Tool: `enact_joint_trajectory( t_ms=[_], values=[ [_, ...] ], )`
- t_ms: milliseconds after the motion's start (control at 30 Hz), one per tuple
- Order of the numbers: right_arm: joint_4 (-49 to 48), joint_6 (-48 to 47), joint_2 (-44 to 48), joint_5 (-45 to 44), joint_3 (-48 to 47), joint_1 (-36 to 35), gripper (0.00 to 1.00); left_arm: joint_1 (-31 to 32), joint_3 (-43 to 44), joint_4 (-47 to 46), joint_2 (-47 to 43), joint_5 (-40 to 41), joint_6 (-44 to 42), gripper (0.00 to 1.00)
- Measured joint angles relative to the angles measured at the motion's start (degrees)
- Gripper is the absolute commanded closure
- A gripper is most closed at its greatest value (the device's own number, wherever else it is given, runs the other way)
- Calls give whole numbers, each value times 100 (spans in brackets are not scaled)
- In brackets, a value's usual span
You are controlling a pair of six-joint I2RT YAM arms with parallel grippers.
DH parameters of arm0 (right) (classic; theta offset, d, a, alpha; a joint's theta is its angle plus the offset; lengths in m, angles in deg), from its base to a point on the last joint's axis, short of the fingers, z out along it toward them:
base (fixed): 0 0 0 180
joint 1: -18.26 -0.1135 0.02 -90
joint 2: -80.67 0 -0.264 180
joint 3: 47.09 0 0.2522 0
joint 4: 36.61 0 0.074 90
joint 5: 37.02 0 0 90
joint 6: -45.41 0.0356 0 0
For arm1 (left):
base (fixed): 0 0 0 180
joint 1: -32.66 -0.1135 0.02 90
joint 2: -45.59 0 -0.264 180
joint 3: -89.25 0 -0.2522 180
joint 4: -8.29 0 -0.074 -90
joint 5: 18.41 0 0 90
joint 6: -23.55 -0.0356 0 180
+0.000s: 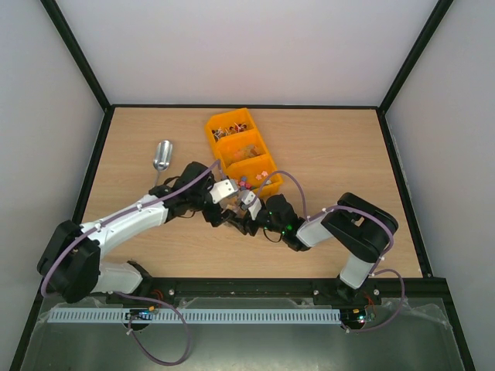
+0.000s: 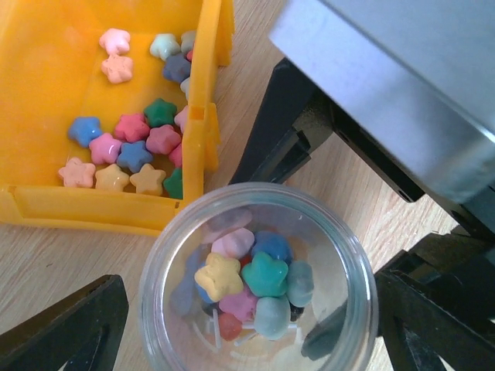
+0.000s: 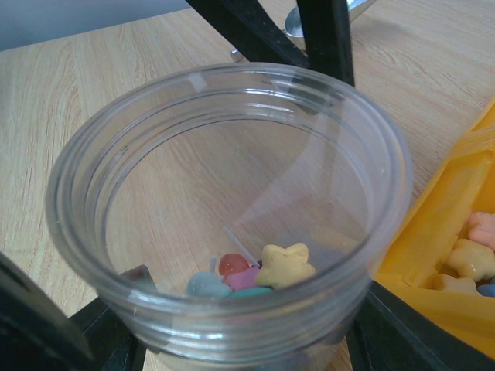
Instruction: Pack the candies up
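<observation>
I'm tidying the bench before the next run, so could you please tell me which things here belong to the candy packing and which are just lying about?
Part of the job: candies, jar, orange bin.
Lying about: scoop, off to the side on the table.

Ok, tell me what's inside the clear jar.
The jar holds a small heap of star-shaped candies: yellow, green, pink, blue. Those on top cover the lower ones, so their number is unclear.

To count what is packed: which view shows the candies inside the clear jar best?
Left wrist: it looks straight down into the jar onto the candies. Right wrist shows only a few at the bottom; in the top view they are too small to tell.
</observation>
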Motion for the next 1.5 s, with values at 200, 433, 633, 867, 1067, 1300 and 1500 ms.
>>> enact_joint_trajectory(
  t_ms=[200,433,633,867,1067,1300,1500],
  values=[
    [0,2,0,28,0,0,81,-2,76,-81,101,-7,15,27],
    [15,-63,0,229,-2,2,80,-4,76,33,81,-232,-350,40],
    [181,-343,66,769,-2,46,80,-109,136,442,59,-680,-1038,44],
    [693,-855,208,1543,-83,79,80,-179,332,1285,94,-1209,-2284,40],
    [896,-1019,273,1829,-98,74,80,-205,481,1720,188,-1469,-2940,28],
    [848,-855,273,1711,-98,26,82,-286,444,1615,136,-1346,-2426,3],
    [682,-597,238,1102,-98,0,83,-363,238,1071,-413,-1084,-1370,4]
  ],
)
